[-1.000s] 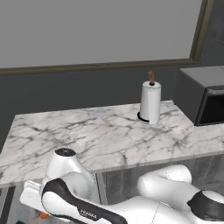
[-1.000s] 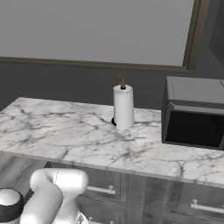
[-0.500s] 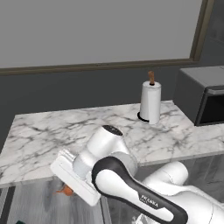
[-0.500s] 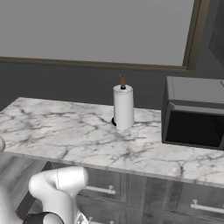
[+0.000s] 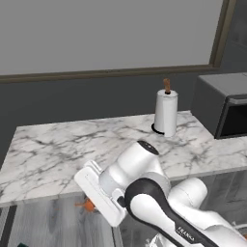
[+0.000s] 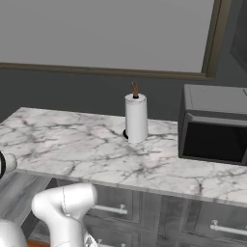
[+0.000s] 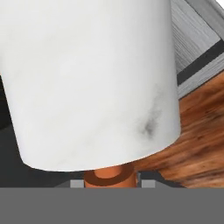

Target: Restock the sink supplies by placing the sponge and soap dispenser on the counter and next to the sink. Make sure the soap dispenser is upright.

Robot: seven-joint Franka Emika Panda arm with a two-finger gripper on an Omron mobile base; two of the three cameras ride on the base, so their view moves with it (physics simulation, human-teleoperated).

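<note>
Rising out from below the surface edge, the arm is now standing higher and further forward than it was half a second ago, when the wrist sat lower and more to the left in the left base view.

Nearest the hand camera, the soap dispenser (image 7: 92, 83) is looming close, its pale body running away from the lens and its orange pump head (image 7: 109, 177) lying at the bottom, right between the fingers (image 7: 110, 183). So the bottle's long axis is running along the line of the hand, pump end nearest the palm. Those fingers are sitting partly closed, and they are probably gripping the bottle at its pump neck, though the tips themselves are barely showing.

In the left base view a scrap of orange (image 5: 89, 205) is peeking out beside the wrist, below the surface rim. Wooden floor (image 7: 197, 144) is lying beyond.

Further off, the marble surface (image 5: 58, 149) is stretching ahead, carrying a paper-towel roll (image 5: 165, 113) and a microwave (image 6: 214, 125) at the back.
</note>
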